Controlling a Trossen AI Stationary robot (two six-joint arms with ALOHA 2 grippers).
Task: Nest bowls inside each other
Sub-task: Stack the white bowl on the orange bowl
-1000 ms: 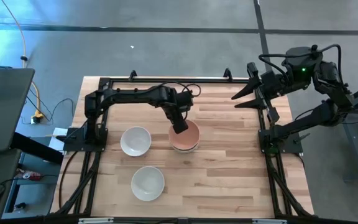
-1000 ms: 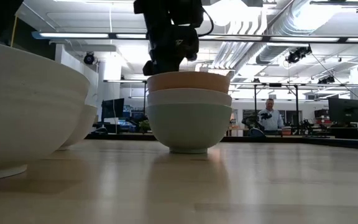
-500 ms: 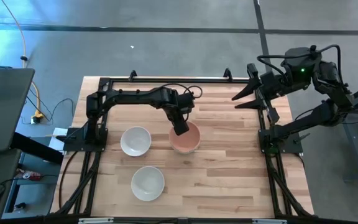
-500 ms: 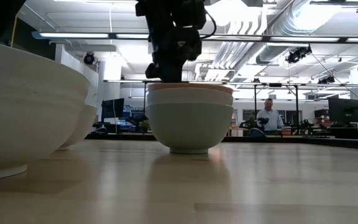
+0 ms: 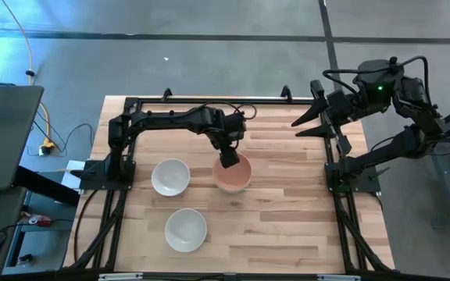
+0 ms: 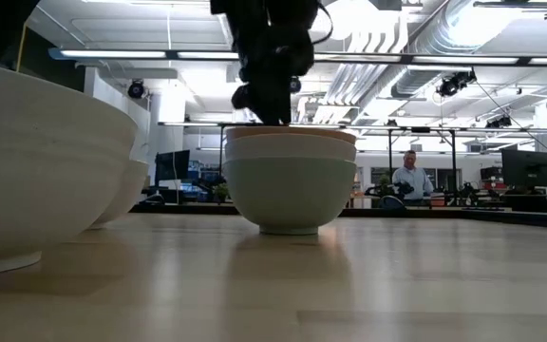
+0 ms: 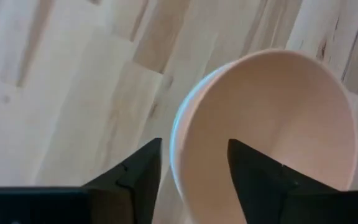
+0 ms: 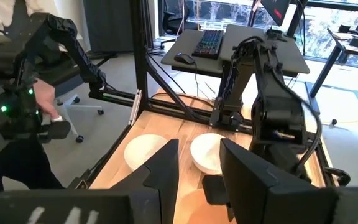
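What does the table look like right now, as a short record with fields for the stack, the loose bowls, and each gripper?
stack: salmon-orange bowl on top, nested in a white bowl, which sits in the mint green bowl
loose bowls: two white bowls, one beside the stack, one nearer the table's front edge
left gripper: open, fingers astride the salmon-orange bowl's rim
right gripper: open, raised at the table's far right edge, holding nothing
table: light wood
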